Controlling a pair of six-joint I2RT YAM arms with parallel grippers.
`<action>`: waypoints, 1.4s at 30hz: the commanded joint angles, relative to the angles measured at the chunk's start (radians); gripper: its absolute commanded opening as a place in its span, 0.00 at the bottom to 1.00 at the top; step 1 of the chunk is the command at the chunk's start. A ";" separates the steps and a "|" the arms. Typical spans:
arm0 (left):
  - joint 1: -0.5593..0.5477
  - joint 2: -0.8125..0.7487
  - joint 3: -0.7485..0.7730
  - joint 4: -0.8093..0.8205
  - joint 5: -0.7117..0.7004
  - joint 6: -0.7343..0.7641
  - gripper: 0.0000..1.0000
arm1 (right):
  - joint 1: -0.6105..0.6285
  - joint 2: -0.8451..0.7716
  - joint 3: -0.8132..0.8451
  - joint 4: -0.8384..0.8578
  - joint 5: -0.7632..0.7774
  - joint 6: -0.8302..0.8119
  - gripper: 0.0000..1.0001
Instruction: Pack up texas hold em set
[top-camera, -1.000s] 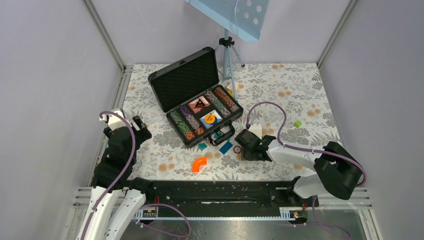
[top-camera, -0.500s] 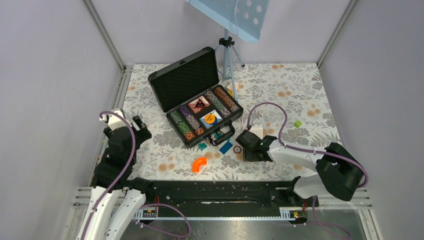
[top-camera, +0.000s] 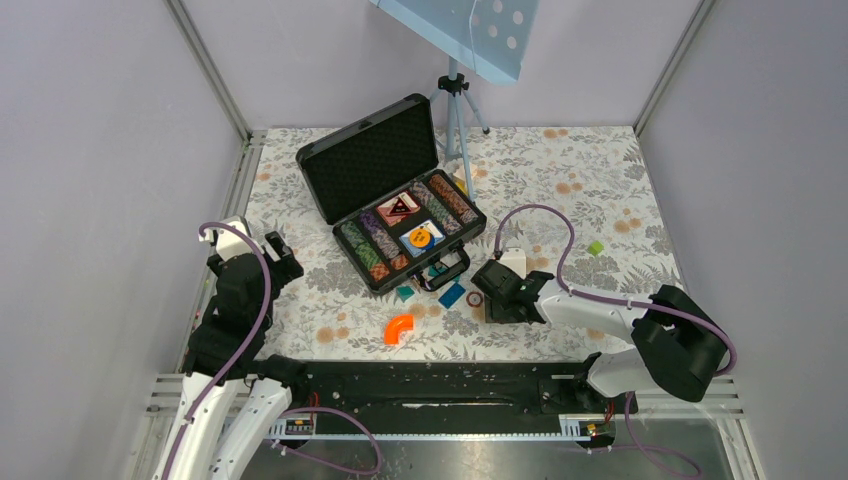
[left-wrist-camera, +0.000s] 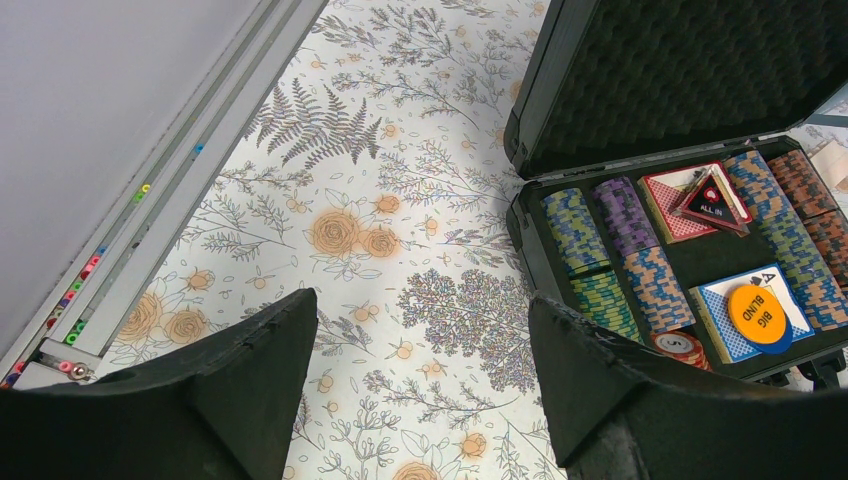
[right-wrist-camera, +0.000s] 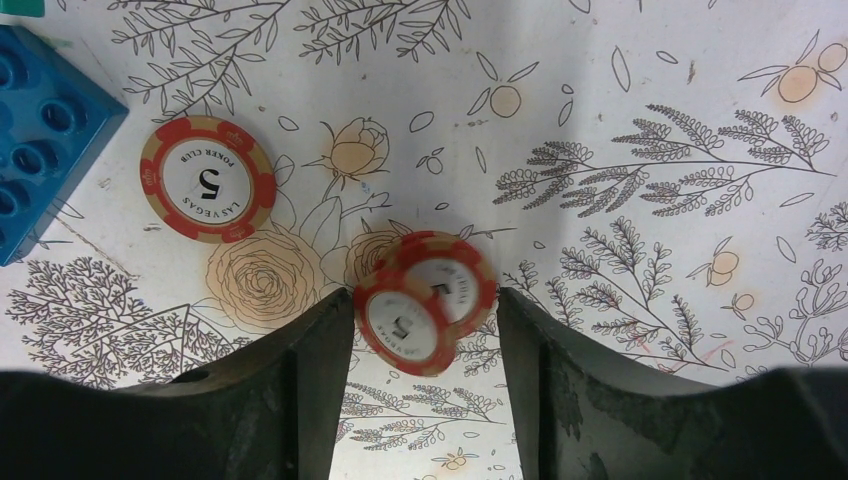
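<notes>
The black briefcase (top-camera: 371, 157) lies open at the table's middle, foam lid up, with rows of striped chips (top-camera: 365, 245) and red and blue card decks inside; it also shows in the left wrist view (left-wrist-camera: 700, 70). My right gripper (top-camera: 492, 290) is low over the table right of the case. In the right wrist view its fingertips (right-wrist-camera: 425, 300) are opening around two overlapping red poker chips (right-wrist-camera: 428, 300), which look blurred. Another red chip (right-wrist-camera: 208, 180) lies flat to the left. My left gripper (left-wrist-camera: 425, 310) is open and empty, left of the case.
A blue block (right-wrist-camera: 40, 140) lies beside the loose chip. An orange curved piece (top-camera: 399, 328) and a teal block (top-camera: 404, 293) lie in front of the case. A small green block (top-camera: 596, 247) sits at the right. A tripod (top-camera: 455, 110) stands behind the case.
My right gripper has shifted slightly, then stayed put. The left arm has not moved.
</notes>
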 joint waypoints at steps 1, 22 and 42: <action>0.003 0.005 -0.005 0.050 0.014 0.014 0.77 | -0.008 -0.023 0.019 -0.028 0.021 0.008 0.63; 0.003 0.008 -0.005 0.052 0.018 0.015 0.77 | -0.008 -0.050 0.020 -0.056 -0.013 0.013 0.75; 0.003 0.003 -0.007 0.055 0.022 0.015 0.77 | 0.016 -0.051 -0.006 -0.066 -0.077 0.127 0.71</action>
